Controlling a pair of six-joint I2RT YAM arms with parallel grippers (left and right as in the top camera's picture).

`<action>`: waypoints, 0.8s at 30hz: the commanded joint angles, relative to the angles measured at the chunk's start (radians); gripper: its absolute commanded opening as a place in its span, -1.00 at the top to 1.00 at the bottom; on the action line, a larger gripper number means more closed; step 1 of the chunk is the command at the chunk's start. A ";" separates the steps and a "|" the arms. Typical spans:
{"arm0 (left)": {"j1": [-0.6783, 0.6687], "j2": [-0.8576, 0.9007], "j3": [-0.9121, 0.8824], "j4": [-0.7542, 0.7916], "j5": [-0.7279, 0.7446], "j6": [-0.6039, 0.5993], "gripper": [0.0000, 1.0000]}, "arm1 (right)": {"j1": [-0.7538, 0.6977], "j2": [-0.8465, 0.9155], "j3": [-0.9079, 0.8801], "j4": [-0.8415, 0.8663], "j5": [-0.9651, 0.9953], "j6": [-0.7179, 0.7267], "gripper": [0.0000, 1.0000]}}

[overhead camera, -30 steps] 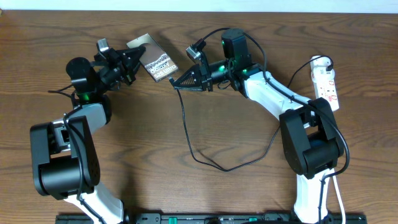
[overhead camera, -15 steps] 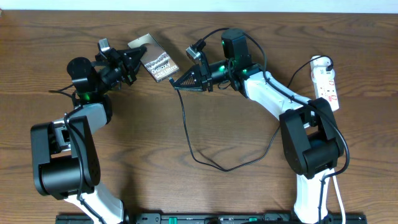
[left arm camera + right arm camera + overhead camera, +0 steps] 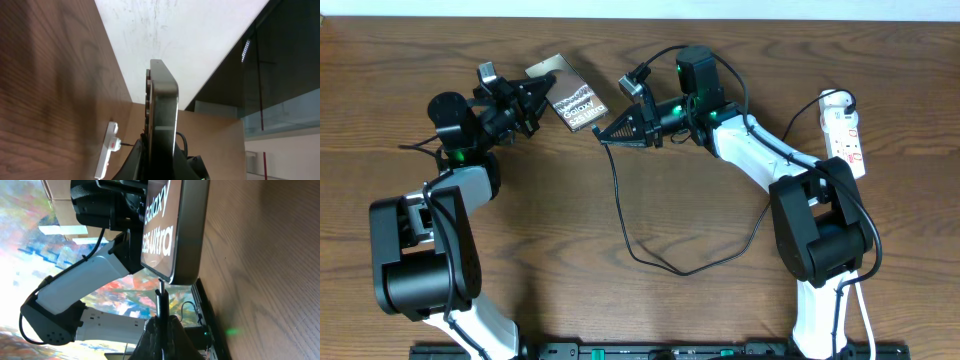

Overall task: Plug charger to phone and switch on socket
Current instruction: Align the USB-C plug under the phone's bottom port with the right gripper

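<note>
Overhead, we see the phone (image 3: 567, 95) unmoved since half a second ago, held flat over the table's (image 3: 570, 250) far side. Our left gripper (image 3: 540, 101) reaches right, clamped on it. Our right gripper (image 3: 603, 134) reaches left, pinching the charger (image 3: 620, 215), whose plug tip (image 3: 160, 291) meets the phone's end.

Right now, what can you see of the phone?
The phone is a flat dark rectangle with a metal-looking rim and a white "Galaxy S25 Ultra" label on its face. It sits diagonally near the far edge of the table, one long side clamped in the left gripper. The charger's plug tip meets its labelled end, held by the right gripper.
</note>
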 commanded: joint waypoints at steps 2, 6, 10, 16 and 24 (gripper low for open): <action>0.001 -0.003 0.014 0.016 0.020 -0.008 0.86 | 0.000 -0.017 -0.001 0.007 -0.029 -0.008 0.98; 0.001 -0.004 0.014 0.016 0.020 -0.008 0.86 | -0.009 -0.017 -0.001 0.007 -0.037 -0.008 0.98; 0.001 -0.004 0.014 0.016 0.019 -0.008 0.86 | -0.012 -0.017 -0.001 0.007 -0.040 0.000 0.98; 0.000 -0.004 0.014 0.016 0.021 -0.008 0.86 | -0.012 -0.017 -0.001 0.032 -0.035 0.013 0.98; 0.000 -0.004 0.014 0.016 0.020 -0.008 0.86 | -0.011 -0.017 -0.001 0.103 -0.022 0.078 0.98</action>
